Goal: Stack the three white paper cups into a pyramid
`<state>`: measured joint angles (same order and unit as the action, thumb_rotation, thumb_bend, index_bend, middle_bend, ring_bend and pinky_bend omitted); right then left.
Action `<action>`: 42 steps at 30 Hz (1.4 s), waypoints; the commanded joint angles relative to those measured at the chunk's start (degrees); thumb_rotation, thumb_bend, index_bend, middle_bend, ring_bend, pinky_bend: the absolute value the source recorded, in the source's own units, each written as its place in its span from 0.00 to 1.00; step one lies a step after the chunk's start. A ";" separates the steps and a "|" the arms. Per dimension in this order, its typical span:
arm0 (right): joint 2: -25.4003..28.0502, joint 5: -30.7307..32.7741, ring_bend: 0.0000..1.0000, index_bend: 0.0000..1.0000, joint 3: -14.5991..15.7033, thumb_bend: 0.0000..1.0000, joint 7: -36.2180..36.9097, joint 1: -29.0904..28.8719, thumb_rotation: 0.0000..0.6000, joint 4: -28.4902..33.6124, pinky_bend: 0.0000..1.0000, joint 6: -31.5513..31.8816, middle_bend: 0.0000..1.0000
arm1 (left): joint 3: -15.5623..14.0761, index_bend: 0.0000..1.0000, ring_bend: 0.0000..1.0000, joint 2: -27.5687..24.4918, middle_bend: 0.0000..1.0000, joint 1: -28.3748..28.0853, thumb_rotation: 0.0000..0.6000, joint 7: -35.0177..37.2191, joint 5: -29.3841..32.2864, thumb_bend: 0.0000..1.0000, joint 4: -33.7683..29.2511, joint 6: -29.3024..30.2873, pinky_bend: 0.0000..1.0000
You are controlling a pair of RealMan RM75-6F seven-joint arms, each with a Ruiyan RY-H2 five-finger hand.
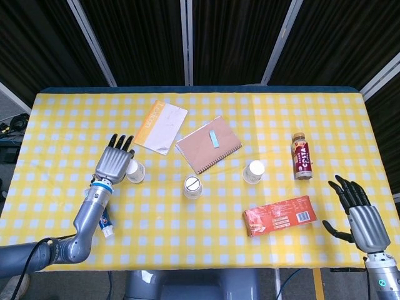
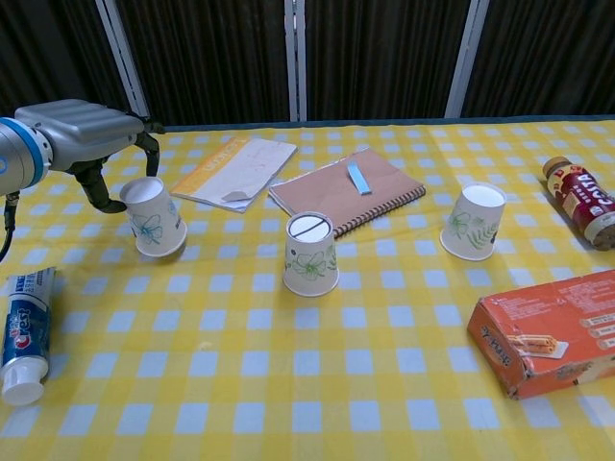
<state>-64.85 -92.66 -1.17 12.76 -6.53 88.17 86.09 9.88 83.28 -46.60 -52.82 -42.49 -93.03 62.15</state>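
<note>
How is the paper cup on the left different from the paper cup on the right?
The left cup is tilted, with the left robot hand at its top and side; the right cup stands straight and nothing touches it. The left cup is near the toothpaste; the right cup is between the notebook and the bottle. Both are white, upside down, with a green plant print.
</note>
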 commanded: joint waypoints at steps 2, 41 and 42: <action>0.01 -0.15 0.00 0.09 0.01 0.15 -0.14 0.02 1.00 0.11 0.00 0.13 0.00 | -0.30 0.51 0.00 -1.16 0.00 -0.42 1.00 0.91 -3.76 0.33 -4.65 1.68 0.00; 0.66 0.03 0.00 0.09 -0.19 0.15 2.05 0.29 1.00 -0.42 0.00 0.72 0.00 | -2.47 0.00 0.00 9.73 0.00 -6.62 1.00 -0.75 -5.19 0.31 -5.36 5.93 0.00; 0.59 0.06 0.00 0.09 -0.18 0.15 1.84 0.25 1.00 -0.43 0.00 0.61 0.00 | -3.03 0.00 0.00 8.36 0.00 -5.41 1.00 0.72 -6.79 0.30 -6.79 7.19 0.00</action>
<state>-64.21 -92.61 -1.37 14.72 -6.25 87.74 86.78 7.68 93.46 -53.64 -54.09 -47.18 -97.92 67.68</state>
